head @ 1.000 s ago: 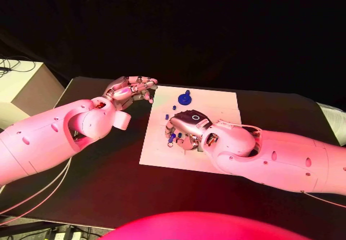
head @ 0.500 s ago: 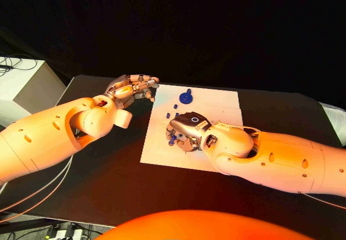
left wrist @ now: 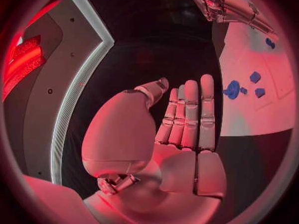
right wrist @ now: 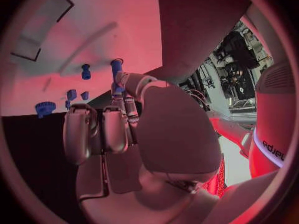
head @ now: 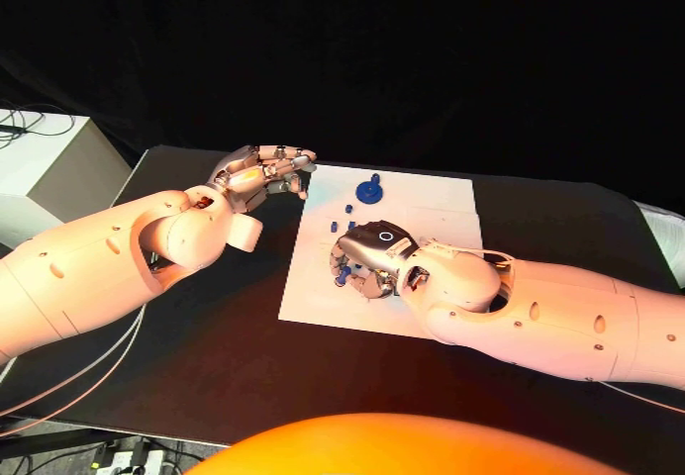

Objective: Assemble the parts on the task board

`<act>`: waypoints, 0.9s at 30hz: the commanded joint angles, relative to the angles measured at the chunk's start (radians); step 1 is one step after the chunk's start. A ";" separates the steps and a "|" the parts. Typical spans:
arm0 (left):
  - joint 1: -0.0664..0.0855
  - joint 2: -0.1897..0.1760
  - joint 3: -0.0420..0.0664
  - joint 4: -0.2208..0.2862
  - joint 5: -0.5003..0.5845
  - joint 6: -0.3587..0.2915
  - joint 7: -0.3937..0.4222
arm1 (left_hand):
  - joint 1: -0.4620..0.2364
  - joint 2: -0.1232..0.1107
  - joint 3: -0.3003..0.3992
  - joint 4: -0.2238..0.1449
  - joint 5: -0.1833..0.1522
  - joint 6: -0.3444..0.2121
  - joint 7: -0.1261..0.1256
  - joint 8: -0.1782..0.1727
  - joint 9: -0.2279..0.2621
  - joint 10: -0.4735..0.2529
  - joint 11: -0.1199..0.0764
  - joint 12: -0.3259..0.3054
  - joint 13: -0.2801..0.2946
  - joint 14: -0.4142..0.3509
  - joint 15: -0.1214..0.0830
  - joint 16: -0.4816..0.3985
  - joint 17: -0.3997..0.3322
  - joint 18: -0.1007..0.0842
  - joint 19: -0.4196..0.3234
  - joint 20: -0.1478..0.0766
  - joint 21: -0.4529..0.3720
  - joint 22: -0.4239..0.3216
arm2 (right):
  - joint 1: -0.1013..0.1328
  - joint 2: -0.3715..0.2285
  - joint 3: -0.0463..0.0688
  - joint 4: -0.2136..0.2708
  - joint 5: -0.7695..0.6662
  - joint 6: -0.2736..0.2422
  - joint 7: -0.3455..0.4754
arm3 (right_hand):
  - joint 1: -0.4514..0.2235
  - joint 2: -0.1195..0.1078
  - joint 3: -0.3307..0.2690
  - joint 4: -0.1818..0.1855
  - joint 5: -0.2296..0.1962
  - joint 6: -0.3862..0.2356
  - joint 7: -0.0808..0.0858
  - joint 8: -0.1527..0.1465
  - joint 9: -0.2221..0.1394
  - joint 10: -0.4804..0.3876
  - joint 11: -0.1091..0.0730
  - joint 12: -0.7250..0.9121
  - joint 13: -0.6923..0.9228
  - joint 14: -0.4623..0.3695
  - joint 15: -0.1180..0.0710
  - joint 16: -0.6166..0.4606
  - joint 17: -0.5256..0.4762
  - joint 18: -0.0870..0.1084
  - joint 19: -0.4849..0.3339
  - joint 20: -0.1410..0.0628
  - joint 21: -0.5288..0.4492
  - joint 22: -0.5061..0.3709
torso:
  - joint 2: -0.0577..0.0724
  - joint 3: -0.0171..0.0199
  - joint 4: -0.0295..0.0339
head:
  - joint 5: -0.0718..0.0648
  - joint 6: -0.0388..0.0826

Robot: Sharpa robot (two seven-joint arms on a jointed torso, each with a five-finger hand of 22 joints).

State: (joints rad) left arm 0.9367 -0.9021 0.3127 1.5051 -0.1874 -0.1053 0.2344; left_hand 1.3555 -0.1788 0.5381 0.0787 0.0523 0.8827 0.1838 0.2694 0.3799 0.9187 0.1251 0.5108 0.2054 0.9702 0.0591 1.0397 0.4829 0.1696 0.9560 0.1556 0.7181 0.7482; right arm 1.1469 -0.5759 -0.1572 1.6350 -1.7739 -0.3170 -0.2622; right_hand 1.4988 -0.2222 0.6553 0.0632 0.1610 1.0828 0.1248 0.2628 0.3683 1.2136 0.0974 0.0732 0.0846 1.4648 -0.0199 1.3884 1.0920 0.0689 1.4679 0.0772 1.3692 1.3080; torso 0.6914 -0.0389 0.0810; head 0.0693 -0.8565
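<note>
Blue peg [right wrist: 116,67] pinched in right hand [head: 367,259] fingers [right wrist: 122,92]

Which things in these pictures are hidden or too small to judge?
- Head view: the right hand covers the middle of the task board; what lies beneath is hidden.
- Right wrist view: a blue peg stands at the fingers; whether they grip it is unclear.
- Head view: the small blue parts are too small to tell their shapes.

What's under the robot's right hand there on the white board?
The right hand hangs over the board. Its fingers grip a blue peg; small blue parts lie nearby, plus a blue gear. Whatever lies directly beneath the palm is covered.
</note>
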 commanded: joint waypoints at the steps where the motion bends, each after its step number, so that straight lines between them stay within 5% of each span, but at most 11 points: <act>1: 0.000 0.002 0.001 0.002 0.003 0.016 0.005 | -0.003 0.010 0.000 0.007 0.001 -0.007 0.001 0.003 -0.001 -0.006 0.000 -0.005 -0.001 0.006 -0.001 -0.004 0.000 0.014 0.007 -0.003 -0.004 -0.001 | -0.002 0.003 0.000 -0.004 -0.024 0.002 -0.003 | -0.003 0.010 0.004 -0.002 0.005 0.003 0.002 0.002 0.001 0.094 -0.044 0.024 0.070 0.020 -0.008 0.003 0.000 -0.018 0.020 -0.007 -0.004 0.074 | 0.000 0.0010 0.0000 | 0.001 0.000; 27: 0.000 0.001 0.001 0.003 0.003 0.020 0.001 | -0.001 0.010 -0.003 0.010 0.001 -0.007 0.001 0.006 -0.002 -0.007 0.000 -0.005 -0.002 0.006 -0.001 -0.004 0.000 0.014 0.009 -0.002 -0.009 -0.004 | -0.011 0.016 -0.002 -0.015 -0.027 0.015 -0.005 | -0.006 0.009 0.005 -0.005 0.006 0.003 0.002 0.003 0.002 0.094 -0.044 0.024 0.072 0.020 -0.008 0.003 0.000 -0.019 0.020 -0.007 -0.003 0.074 | -0.001 -0.0005 -0.0005 | 0.005 -0.010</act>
State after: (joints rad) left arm 0.9367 -0.9020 0.3127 1.5050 -0.1873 -0.1031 0.2319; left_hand 1.3555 -0.1788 0.5337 0.0830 0.0523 0.8827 0.1838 0.2694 0.3787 0.9187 0.1251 0.5108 0.2045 0.9702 0.0591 1.0397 0.4829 0.1696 0.9596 0.1520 0.7133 0.7453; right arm 1.1369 -0.5617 -0.1589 1.6202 -1.7860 -0.3168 -0.2642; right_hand 1.4946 -0.2186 0.6556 0.0577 0.1648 1.0828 0.1248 0.2628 0.3690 1.2136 0.0974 0.0732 0.0847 1.4648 -0.0199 1.3883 1.0920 0.0689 1.4678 0.0772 1.3692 1.3077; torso 0.6912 -0.0389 0.0809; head 0.0738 -0.8660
